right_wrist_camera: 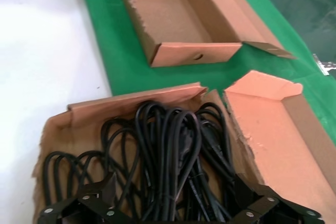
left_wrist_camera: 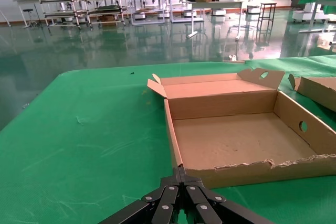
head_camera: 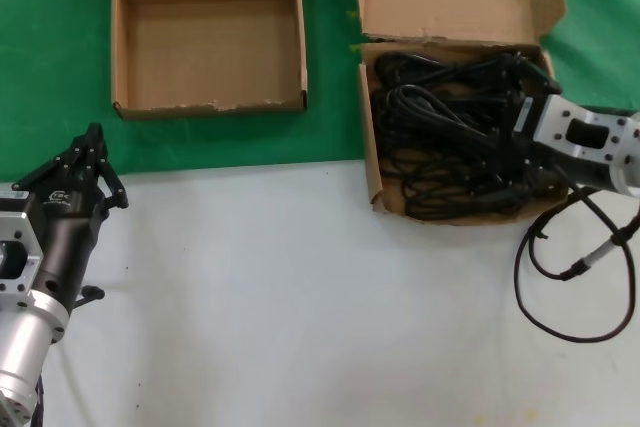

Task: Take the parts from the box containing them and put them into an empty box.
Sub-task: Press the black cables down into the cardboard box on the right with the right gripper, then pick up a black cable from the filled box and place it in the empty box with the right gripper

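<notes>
Black looped power cords (head_camera: 450, 127) lie tangled in the deeper carton (head_camera: 372, 147). Right gripper (head_camera: 500, 147) spread wide over them. Left gripper (head_camera: 85, 162) pinched together, raised over the counter (head_camera: 300, 297). Shallow carton (head_camera: 120, 57) bare.

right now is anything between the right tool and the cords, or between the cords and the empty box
Nothing visible. The right tool is open, still above the power cords in their carton. Only bare green mat separates that carton from the empty box, whose top is open.
</notes>
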Tool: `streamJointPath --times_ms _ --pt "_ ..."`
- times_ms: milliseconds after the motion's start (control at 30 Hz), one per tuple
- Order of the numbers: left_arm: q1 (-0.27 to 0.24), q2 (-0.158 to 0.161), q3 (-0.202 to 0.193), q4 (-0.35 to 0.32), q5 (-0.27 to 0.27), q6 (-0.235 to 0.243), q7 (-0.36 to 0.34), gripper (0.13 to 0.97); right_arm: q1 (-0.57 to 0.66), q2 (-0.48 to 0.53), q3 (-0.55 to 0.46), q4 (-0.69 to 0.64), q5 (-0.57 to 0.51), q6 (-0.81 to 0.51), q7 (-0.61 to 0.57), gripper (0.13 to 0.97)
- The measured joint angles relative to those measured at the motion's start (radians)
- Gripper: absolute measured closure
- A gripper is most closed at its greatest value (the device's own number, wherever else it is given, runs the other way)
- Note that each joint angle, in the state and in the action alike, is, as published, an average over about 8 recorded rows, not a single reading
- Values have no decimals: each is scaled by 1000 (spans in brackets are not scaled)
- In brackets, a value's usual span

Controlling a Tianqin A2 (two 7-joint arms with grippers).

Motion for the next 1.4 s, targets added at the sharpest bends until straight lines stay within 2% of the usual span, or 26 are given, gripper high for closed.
streamJointPath --times_ms 167,433,467,733,1033,1167,1400 --pt "0 0 0 0 0 0 0 952 -17 -21 40 7 -29 -52 -20 298" --pt "0 0 0 0 0 0 0 952 -36 -54 96 10 -60 -100 -45 479" --pt "0 0 0 0 0 0 0 952 -37 -56 102 9 -63 -105 -47 479" --pt "0 0 0 0 0 0 0 952 -49 -72 144 5 -79 -138 -63 690" --pt "0 0 0 0 0 0 0 952 -56 -89 173 -7 -87 -159 -79 840" --pt "0 0 0 0 0 0 0 952 -55 -95 183 -14 -87 -164 -92 840" --pt "0 0 0 0 0 0 0 952 -55 -96 202 3 -82 -168 -112 886"
